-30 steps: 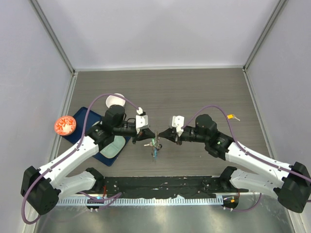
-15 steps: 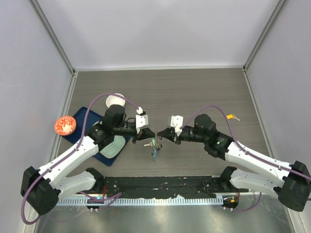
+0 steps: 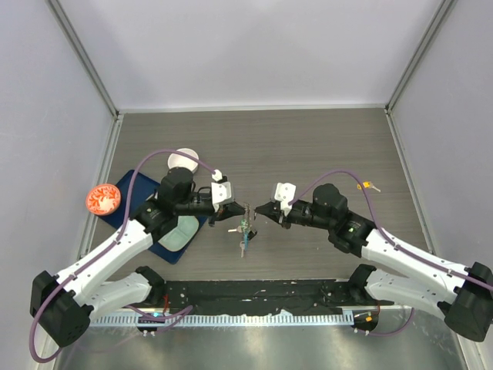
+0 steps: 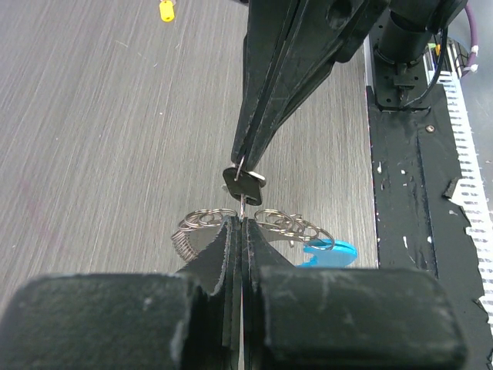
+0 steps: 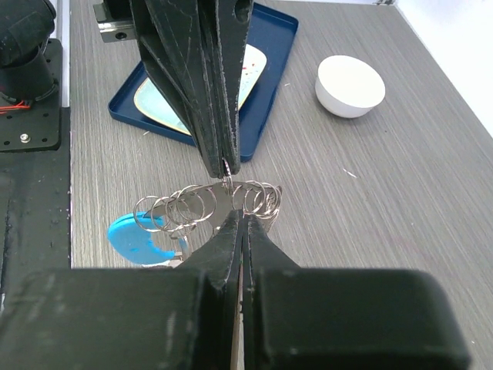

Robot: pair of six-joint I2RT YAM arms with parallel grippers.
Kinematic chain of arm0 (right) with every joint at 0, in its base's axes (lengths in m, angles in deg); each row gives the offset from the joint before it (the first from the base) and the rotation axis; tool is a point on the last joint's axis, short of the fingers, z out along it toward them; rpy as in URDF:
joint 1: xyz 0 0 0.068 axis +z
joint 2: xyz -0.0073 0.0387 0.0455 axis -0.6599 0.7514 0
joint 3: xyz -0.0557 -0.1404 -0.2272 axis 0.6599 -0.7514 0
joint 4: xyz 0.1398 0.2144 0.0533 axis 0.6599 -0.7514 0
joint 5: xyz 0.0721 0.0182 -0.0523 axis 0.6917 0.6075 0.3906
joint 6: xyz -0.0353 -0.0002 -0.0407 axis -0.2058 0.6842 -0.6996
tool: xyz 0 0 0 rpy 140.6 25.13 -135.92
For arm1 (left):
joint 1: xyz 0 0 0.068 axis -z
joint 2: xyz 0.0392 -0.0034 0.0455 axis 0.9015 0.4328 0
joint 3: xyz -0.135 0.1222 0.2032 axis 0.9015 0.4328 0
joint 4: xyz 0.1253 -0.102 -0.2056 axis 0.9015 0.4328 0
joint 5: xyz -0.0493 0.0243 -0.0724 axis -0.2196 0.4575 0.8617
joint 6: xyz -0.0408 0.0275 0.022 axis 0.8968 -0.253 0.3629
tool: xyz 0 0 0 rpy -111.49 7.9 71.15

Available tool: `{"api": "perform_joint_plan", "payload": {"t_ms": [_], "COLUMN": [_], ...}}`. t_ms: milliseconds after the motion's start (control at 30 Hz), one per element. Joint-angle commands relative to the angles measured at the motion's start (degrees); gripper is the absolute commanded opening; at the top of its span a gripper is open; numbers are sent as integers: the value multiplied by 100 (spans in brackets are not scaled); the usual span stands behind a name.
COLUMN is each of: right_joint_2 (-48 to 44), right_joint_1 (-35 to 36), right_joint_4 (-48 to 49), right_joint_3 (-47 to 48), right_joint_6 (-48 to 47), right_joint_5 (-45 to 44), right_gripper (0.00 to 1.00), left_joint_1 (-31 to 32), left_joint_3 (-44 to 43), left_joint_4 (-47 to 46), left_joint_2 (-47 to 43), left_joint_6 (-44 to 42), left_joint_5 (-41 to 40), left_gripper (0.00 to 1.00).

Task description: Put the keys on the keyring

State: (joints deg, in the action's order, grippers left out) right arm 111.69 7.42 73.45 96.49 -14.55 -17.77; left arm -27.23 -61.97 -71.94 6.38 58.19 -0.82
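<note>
The keyring (image 3: 245, 229), a wire ring strung with small silver loops (image 4: 289, 225) and a blue tag (image 4: 331, 251), hangs between my two grippers over the middle of the table. My left gripper (image 3: 235, 210) is shut, its tips (image 4: 241, 223) pinching the ring's top. My right gripper (image 3: 262, 209) faces it, shut on a tiny key with a black head (image 4: 246, 183) just above the ring. In the right wrist view the right gripper (image 5: 239, 216) covers the key; the loops (image 5: 185, 204) and blue tag (image 5: 135, 235) show behind it.
A white bowl (image 3: 183, 161) sits behind the left arm. A dark blue tray (image 3: 131, 189) holding a pale plate (image 3: 179, 231) lies under that arm, with an orange-red bowl (image 3: 102, 199) at its left. A small yellow item (image 3: 366, 186) lies at the right.
The two grippers, tip to tip over the keyring before, have drawn slightly apart: the left shifted left and the right shifted right. Both stayed shut.
</note>
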Motion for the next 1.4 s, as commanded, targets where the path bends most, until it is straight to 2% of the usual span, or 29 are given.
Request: {"api": "perform_joint_plan", "payload": {"t_ms": [0,700,1067,1367], "right_joint_2": [121,174,121,130], "right_joint_1": [25,33,25,25], "right_joint_4": [236,482,403,456], "right_joint_3": [40,22,-4,-4], "right_joint_6": [55,170,187,213], "right_joint_5": [149,448,352,404], "right_gripper": [1,1,1,1], "left_joint_1": [14,14,14,14], "left_joint_3": [17,-9,61,53], "left_joint_4": [-534,-561,-561,-561], "left_joint_2": [-178,-63,-186,-169], "left_joint_6": [86,139,34,33], "left_joint_5": [138,323,-46,6], "left_gripper": [0,0,0,0]}}
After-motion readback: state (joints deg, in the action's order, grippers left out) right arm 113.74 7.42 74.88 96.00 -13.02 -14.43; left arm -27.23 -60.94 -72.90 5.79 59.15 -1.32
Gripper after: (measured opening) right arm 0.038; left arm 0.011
